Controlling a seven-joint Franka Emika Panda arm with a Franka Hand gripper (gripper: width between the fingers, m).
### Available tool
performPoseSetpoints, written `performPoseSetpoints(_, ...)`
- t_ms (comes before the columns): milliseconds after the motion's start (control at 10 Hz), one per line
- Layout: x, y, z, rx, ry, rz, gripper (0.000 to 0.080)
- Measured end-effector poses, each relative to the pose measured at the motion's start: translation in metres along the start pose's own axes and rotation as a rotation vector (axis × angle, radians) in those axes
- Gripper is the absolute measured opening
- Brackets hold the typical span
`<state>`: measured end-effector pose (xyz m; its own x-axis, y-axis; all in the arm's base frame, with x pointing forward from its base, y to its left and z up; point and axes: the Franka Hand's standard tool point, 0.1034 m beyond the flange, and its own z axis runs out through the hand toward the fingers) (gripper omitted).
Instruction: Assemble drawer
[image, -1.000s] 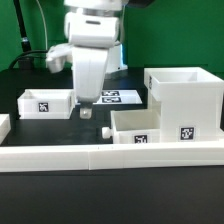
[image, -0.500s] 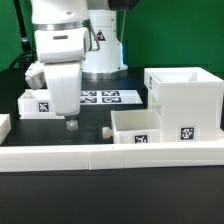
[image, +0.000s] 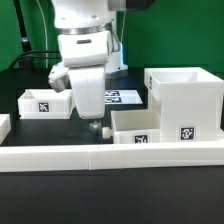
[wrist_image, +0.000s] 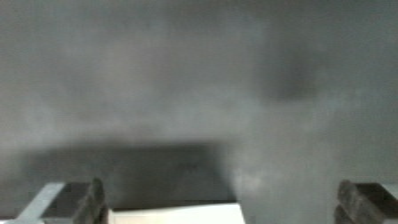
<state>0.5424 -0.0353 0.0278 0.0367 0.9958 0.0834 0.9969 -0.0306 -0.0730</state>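
The drawer's large cube-like housing (image: 185, 95) stands at the exterior view's right. One shallow tray (image: 45, 103) lies at the left. A second tray (image: 140, 125) sticks out from the housing's left side, with its small knob (image: 107, 131) pointing left. My gripper (image: 93, 122) hangs low over the table between the two trays, just left of that knob. In the blurred wrist view the gripper (wrist_image: 214, 205) has its fingers (wrist_image: 63, 200) far apart with nothing held, and the dark table lies below them, with a white edge at the bottom of the view.
A long low white border rail (image: 110, 155) runs along the front. The marker board (image: 122, 97) lies flat behind the gripper. A dark table (image: 30, 130) and a green backdrop lie beyond.
The gripper swung to the exterior view's left, then back right. It now sits close to the second tray's knob.
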Motion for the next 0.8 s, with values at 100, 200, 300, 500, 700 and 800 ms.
performPoseSetpoints(100,0.006,0.002,0.001,-0.001,-0.002,0.008,0.0649)
performPoseSetpoints(200,0.014,0.004,0.001,-0.001,0.000,0.034,0.0649)
performPoseSetpoints(300,0.021,0.004,0.001,-0.002,0.003,0.050,0.0649)
performPoseSetpoints(500,0.033,0.005,0.002,-0.002,0.006,0.083,0.0649)
performPoseSetpoints(700,0.046,0.006,0.001,-0.004,0.012,0.109,0.0649)
performPoseSetpoints(800,0.051,0.008,0.000,-0.007,0.015,0.114,0.0649)
